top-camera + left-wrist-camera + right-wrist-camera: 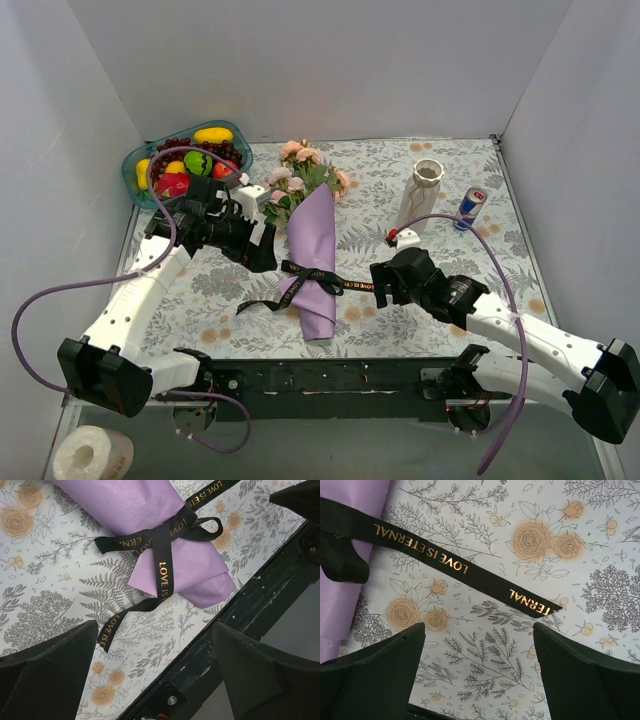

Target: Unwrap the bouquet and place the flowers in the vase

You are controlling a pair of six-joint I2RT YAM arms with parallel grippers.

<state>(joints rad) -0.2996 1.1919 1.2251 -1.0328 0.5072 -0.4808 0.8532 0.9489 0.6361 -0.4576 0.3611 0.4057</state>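
Observation:
The bouquet lies across the middle of the table, its lilac wrapping paper [315,250] tied with a black ribbon [318,277] lettered in gold. Pink and peach flowers [300,175] stick out of its far end. The white vase [422,195] stands upright at the back right. My left gripper [262,250] hovers open just left of the wrap; in the left wrist view the ribbon bow [167,535] and paper [180,572] lie ahead of my left gripper [155,665]. My right gripper [380,285] is open to the right of the bouquet, above the ribbon's tail [465,570], with nothing between the fingers [375,675].
A teal bowl [135,160] of fruit sits at the back left. A red-and-blue drink can [471,208] stands right of the vase. The table's black front edge [330,378] runs below the bouquet. White walls close in three sides. Purple cables loop off both arms.

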